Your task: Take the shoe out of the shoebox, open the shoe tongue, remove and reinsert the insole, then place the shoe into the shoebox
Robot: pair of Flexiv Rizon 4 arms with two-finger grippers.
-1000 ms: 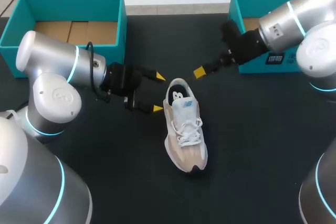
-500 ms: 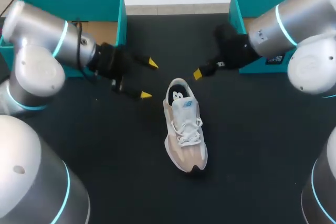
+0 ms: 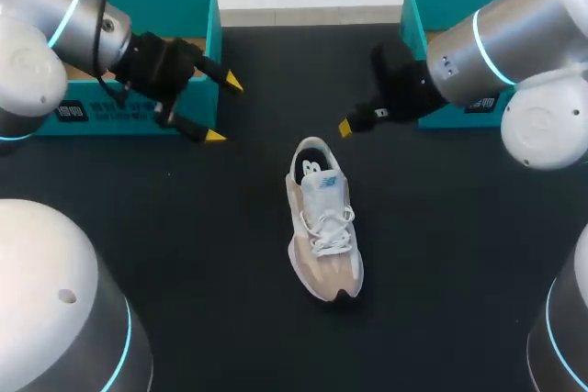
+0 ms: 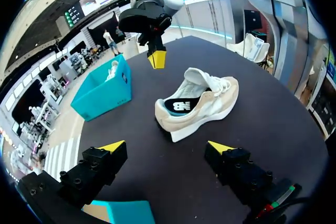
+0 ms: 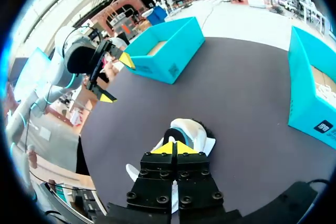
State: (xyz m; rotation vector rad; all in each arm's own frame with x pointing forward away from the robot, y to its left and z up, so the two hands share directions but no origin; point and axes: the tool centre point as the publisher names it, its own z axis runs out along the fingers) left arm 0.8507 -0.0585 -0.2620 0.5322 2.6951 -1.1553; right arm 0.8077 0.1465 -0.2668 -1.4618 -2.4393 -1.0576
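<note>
Left jaws apart by teal cardboard shoebox (image 3: 213, 34), right jaws together, 1 o'clock of white-beige lace-up sneaker (image 3: 323, 222). Likely insole next: right jaws down into the heel opening, left staying back.

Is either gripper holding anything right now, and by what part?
Nothing is held. The left gripper is open and empty, the right gripper shut on nothing; the sneaker lies free on the table.

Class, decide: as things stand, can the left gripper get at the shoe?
Probably yes. The left gripper is open, and the shoe lies alone on the table ahead of it, with nothing between. The right gripper hangs shut beyond the heel, off that path.
</note>
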